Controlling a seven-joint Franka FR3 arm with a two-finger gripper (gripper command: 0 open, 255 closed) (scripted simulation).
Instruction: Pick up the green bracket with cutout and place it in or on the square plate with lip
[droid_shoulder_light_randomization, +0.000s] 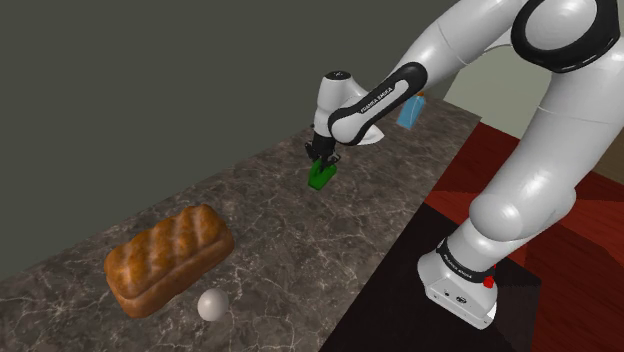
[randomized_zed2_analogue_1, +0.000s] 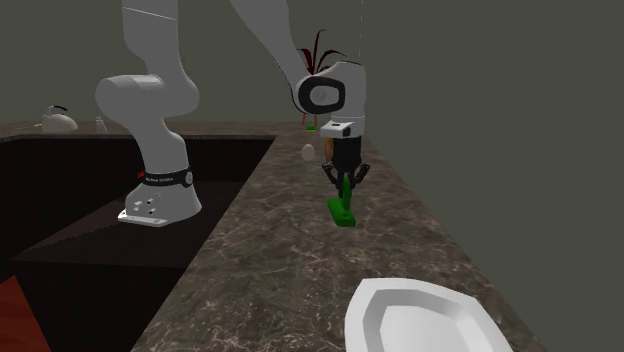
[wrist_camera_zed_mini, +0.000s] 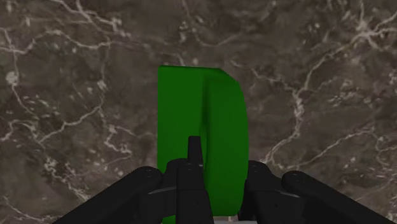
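1. Shoulder view: the green bracket (droid_shoulder_light_randomization: 320, 178) is seen clasped in the gripper (droid_shoulder_light_randomization: 322, 162), just below the hand and over the marble counter (droid_shoulder_light_randomization: 260, 225). A loaf (droid_shoulder_light_randomization: 168, 258) and a white ball (droid_shoulder_light_randomization: 211, 304) are set well apart from the hand.
2. Second exterior view: the gripper (randomized_zed2_analogue_1: 345, 180) is pointed down, with the bracket (randomized_zed2_analogue_1: 342, 208) held by its upright. Whether its foot touches the counter cannot be told. The white plate (randomized_zed2_analogue_1: 420, 320) is seen well apart from the hand.
3. Wrist view: the fingers (wrist_camera_zed_mini: 191, 181) are closed against both sides of the bracket (wrist_camera_zed_mini: 219, 108), which is seen extending beyond the gripper (wrist_camera_zed_mini: 224, 172).
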